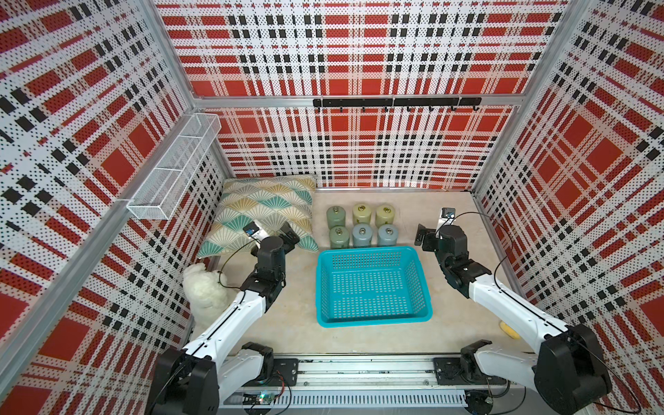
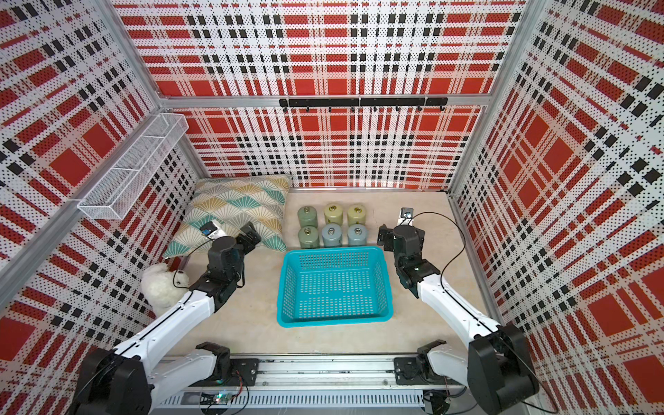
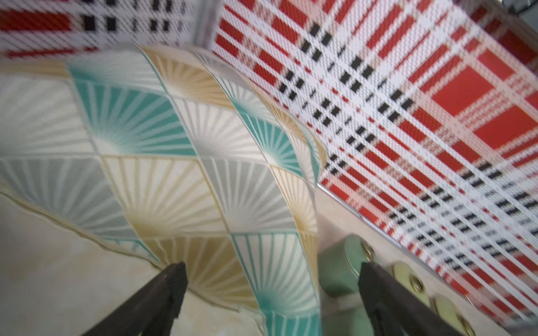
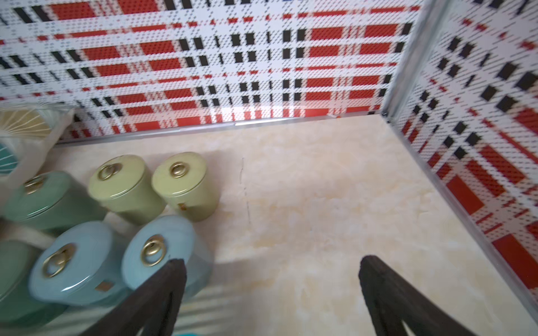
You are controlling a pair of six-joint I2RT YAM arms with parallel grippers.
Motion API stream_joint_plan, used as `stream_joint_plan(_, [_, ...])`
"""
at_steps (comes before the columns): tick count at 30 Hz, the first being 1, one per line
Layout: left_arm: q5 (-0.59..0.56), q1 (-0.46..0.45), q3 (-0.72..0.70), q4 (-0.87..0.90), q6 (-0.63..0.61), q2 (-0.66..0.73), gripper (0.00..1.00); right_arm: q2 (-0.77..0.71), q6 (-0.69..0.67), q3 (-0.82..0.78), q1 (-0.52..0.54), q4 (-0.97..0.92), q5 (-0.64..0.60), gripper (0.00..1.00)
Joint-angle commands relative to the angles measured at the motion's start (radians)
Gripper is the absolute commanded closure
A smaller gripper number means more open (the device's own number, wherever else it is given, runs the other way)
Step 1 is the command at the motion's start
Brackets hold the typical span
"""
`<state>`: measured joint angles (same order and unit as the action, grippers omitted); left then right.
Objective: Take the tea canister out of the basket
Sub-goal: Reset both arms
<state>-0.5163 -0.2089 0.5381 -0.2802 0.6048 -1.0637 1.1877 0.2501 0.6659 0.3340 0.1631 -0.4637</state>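
Note:
The turquoise basket (image 1: 373, 322) (image 2: 334, 322) stands mid-table with nothing inside it. Several tea canisters (image 1: 362, 226) (image 2: 332, 226), green, yellow-green and blue with brass ring lids, stand in two rows on the table just behind the basket. My left gripper (image 1: 290, 233) (image 3: 272, 266) hangs open over the cushion corner, left of the green canister (image 3: 340, 267). To the right of the rows my right gripper (image 1: 421, 235) (image 4: 272, 260) is open above bare table, one finger beside a blue canister (image 4: 158, 250).
A fan-patterned cushion (image 1: 266, 212) leans at the back left. A white plush toy (image 1: 204, 291) lies by the left wall, a yellow object (image 1: 509, 330) at the right edge. A white wire rack (image 1: 172, 169) and a black hook rail (image 1: 395, 102) hang on the walls.

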Motion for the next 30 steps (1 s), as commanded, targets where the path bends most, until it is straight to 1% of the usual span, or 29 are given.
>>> stream_joint_plan(1, [-0.149,0.046,-0.062,-0.130,-0.131,0.008,0.01,-0.012,-0.080,-0.123,-0.039,0.261,-0.184,0.00])
stream_joint_plan(3, [-0.164,0.071,-0.086,-0.184,-0.194,-0.018,0.01,0.003,-0.026,-0.145,-0.109,0.271,-0.109,0.00])
stream_joint_plan(4, [-0.183,0.084,-0.097,-0.216,-0.228,-0.036,0.01,0.017,0.003,-0.146,-0.146,0.262,-0.092,0.00])
stream_joint_plan(5, [-0.187,0.095,-0.102,-0.238,-0.267,-0.059,0.01,0.027,0.002,-0.156,-0.167,0.276,-0.091,0.00])
stream_joint_plan(7, [-0.129,0.136,-0.104,-0.265,-0.276,-0.107,0.01,0.038,-0.016,-0.190,-0.198,0.343,-0.083,0.00])
stream_joint_plan(9, [-0.096,0.151,-0.130,-0.340,-0.310,-0.148,0.01,0.062,-0.046,-0.223,-0.218,0.427,-0.051,0.00])
stream_joint_plan(10, [-0.085,0.154,-0.151,-0.385,-0.320,-0.163,0.01,0.081,-0.075,-0.237,-0.221,0.469,-0.052,0.00])
stream_joint_plan(12, [-0.045,0.171,-0.197,-0.484,-0.294,-0.180,0.01,0.114,-0.100,-0.260,-0.223,0.541,-0.059,0.00])
stream_joint_plan(15, [-0.006,0.175,-0.256,-0.631,-0.350,-0.201,0.01,0.157,-0.138,-0.318,-0.236,0.691,-0.007,0.00])
stream_joint_plan(16, [0.000,0.174,-0.251,-0.634,-0.372,-0.220,0.01,0.170,-0.136,-0.314,-0.249,0.683,0.037,0.00])
stream_joint_plan(18, [0.007,0.180,-0.258,-0.661,-0.386,-0.247,0.01,0.197,-0.146,-0.322,-0.252,0.716,0.063,0.00])
stream_joint_plan(22, [0.014,0.183,-0.321,-0.798,-0.411,-0.275,0.01,0.263,-0.164,-0.379,-0.252,0.863,0.116,0.00])
stream_joint_plan(24, [0.018,0.184,-0.328,-0.816,-0.411,-0.282,0.01,0.305,-0.171,-0.404,-0.253,0.950,0.132,0.00])
stream_joint_plan(27, [0.025,0.188,-0.340,-0.840,-0.422,-0.277,0.01,0.367,-0.197,-0.409,-0.249,1.029,0.165,0.00])
stream_joint_plan(29, [0.048,0.198,-0.343,-0.861,-0.433,-0.284,0.01,0.353,-0.182,-0.379,-0.250,0.943,0.152,0.00])
stream_joint_plan(30, [0.068,0.204,-0.346,-0.877,-0.443,-0.289,0.01,0.363,-0.181,-0.377,-0.251,0.955,0.146,0.00])
